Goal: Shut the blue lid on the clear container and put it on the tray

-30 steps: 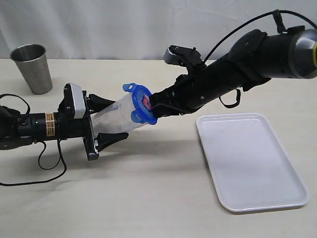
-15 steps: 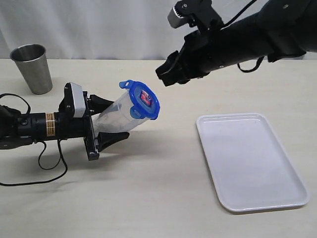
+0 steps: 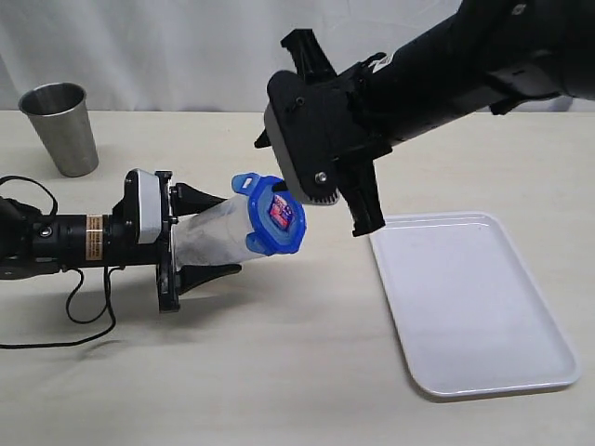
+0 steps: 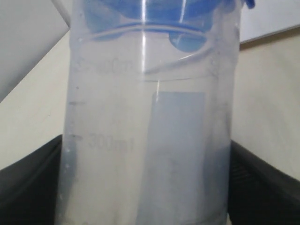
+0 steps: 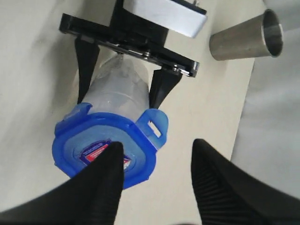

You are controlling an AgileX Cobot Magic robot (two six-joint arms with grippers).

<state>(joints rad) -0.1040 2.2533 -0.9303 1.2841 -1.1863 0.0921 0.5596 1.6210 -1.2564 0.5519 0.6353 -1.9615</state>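
Exterior faces table [image 3: 279,372]; wrists share clear container [image 4: 150,140].

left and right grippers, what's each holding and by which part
Left gripper holds the clear container by its lower body. Right gripper is open near the blue lid, holding nothing.

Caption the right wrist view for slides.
Open right gripper above the blue lid on the clear container held by the left gripper.

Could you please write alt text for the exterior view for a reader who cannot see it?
The left gripper holds the clear container tilted, the blue lid on its mouth. The right gripper hangs open beside the lid; the tray lies right, a steel cup far left.
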